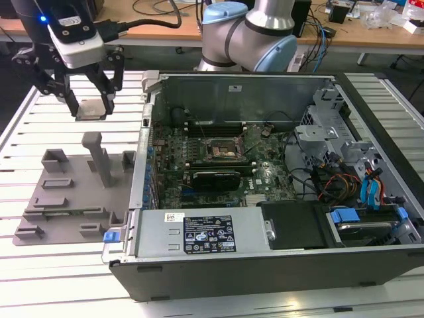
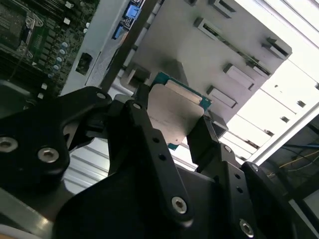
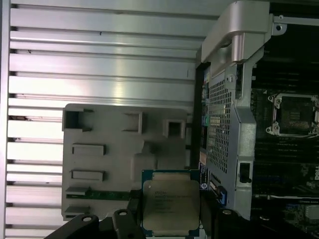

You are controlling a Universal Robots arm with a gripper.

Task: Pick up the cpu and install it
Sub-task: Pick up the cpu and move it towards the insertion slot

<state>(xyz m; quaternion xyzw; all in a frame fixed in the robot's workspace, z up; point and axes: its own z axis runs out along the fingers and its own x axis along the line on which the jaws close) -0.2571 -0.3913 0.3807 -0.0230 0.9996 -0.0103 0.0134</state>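
Observation:
My gripper (image 1: 91, 106) hangs in the air above the slatted table at the exterior view's left, shut on the cpu (image 1: 91, 110). The cpu is a flat square chip with a silvery top and a thin green rim, held level between the black fingers (image 2: 202, 139), and both wrist views show it, as the cpu (image 2: 172, 114) and the cpu (image 3: 171, 201). It is lifted clear of the grey fixture tray (image 1: 66, 192) below. The black-framed socket (image 1: 222, 149) sits on the motherboard inside the open computer case, to the exterior view's right of the gripper, and appears as the socket (image 3: 294, 115).
The open computer case (image 1: 265, 172) has a raised side wall (image 1: 147, 119) between gripper and motherboard. Upright posts (image 1: 99, 156) stand on the fixture tray. Cables and drive bays (image 1: 358, 185) fill the case's right end. The arm's base (image 1: 248, 33) stands behind the case.

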